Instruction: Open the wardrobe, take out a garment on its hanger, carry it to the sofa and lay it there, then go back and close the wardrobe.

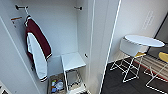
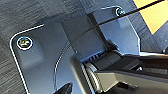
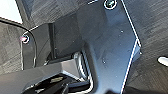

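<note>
Inside — open wardrobe (image 1: pixel 62 30), maroon jacket (image 1: pixel 37 47)

My head view is soft and blurred, bright and even; the open wardrobe (image 1: pixel 65 32) interior glows white, its edges bowed by the wide lens. My wrist views are dimmer, bluish, blurry.

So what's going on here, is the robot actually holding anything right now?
Nothing is visibly being handled. The head view looks into the open wardrobe, where a maroon jacket with white sleeves hangs from the rail at the left. A low white shelf is inside, with a box of odds and ends beside it on the wardrobe floor. To the right is a round white table on dark carpet. No white T-shirt can be made out on the rail.
</note>
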`<state>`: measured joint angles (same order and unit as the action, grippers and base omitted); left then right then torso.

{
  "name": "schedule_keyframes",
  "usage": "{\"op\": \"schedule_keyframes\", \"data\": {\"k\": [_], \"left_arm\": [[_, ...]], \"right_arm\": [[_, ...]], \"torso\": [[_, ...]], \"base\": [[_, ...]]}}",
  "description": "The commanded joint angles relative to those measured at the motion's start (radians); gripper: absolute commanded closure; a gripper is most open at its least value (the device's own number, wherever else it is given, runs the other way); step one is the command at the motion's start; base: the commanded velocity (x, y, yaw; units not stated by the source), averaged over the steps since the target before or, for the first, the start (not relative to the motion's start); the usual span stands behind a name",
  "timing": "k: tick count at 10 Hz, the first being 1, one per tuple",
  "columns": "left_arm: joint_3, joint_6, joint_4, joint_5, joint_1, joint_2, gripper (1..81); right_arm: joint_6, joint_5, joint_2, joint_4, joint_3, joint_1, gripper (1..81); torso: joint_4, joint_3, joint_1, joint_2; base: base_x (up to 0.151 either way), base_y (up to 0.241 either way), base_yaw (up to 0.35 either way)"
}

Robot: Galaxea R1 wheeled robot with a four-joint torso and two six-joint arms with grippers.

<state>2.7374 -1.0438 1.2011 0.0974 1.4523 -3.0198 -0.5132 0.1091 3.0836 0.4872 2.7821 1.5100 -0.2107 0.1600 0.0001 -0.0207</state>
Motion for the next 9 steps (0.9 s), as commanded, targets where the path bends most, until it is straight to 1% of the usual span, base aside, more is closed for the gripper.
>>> {"op": "schedule_keyframes", "data": {"k": [1, 5, 9], "left_arm": [[-0.001, 0.008, 0.008, -0.038, -0.037, -0.002, 1.0], [-0.001, 0.008, 0.008, -0.038, -0.037, -0.004, 1.0], [-0.001, 0.008, 0.006, -0.038, -0.037, -0.004, 1.0]], "right_arm": [[0.002, -0.046, 0.003, 0.004, 0.000, -0.030, 1.0], [0.002, -0.046, 0.003, 0.004, 0.000, -0.030, 1.0], [0.002, -0.046, 0.003, 0.004, 0.000, -0.029, 1.0]], "torso": [[0.000, 0.000, 0.000, 0.000], [0.000, 0.000, 0.000, 0.000], [0.000, 0.000, 0.000, 0.000]], "base": [[0.000, 0.000, 0.255], [0.000, 0.000, 0.240], [0.000, 0.000, 0.152]]}}
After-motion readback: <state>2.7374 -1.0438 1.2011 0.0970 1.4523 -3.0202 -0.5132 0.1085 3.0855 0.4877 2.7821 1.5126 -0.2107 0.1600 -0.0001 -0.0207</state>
